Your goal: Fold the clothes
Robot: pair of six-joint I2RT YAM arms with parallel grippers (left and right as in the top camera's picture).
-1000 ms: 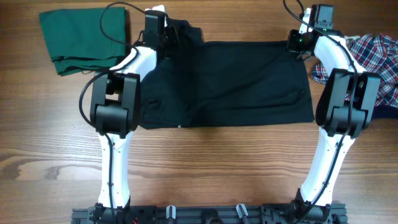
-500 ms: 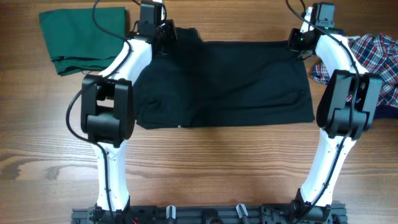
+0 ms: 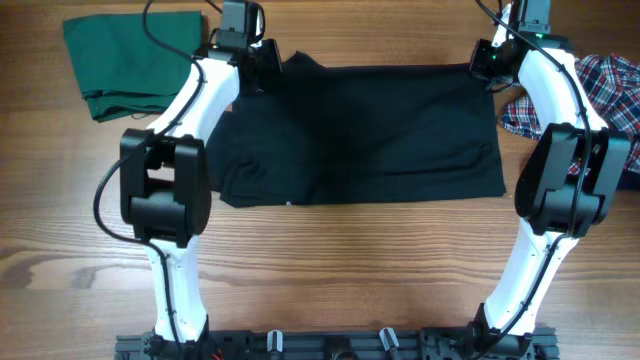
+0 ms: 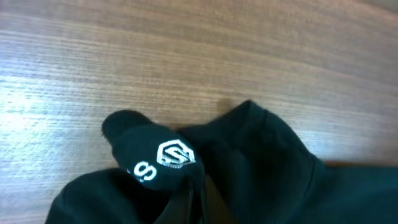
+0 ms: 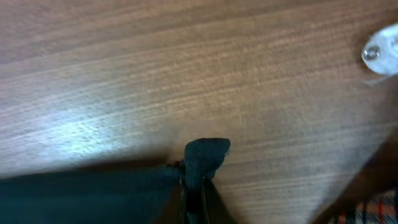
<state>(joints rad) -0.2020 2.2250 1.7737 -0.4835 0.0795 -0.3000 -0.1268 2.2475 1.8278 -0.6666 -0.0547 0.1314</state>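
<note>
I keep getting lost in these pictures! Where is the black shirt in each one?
Overhead: black shirt spread flat across the upper middle.
Left wrist: shirt bunched along the bottom, white logo showing.
Right wrist: shirt bottom left, one corner poking up.
Shared landmark: the wooden table under it in all three.

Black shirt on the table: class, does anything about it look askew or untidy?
The black shirt lies mostly flat, but its far left corner is bunched up where the left gripper pinches it.
</note>
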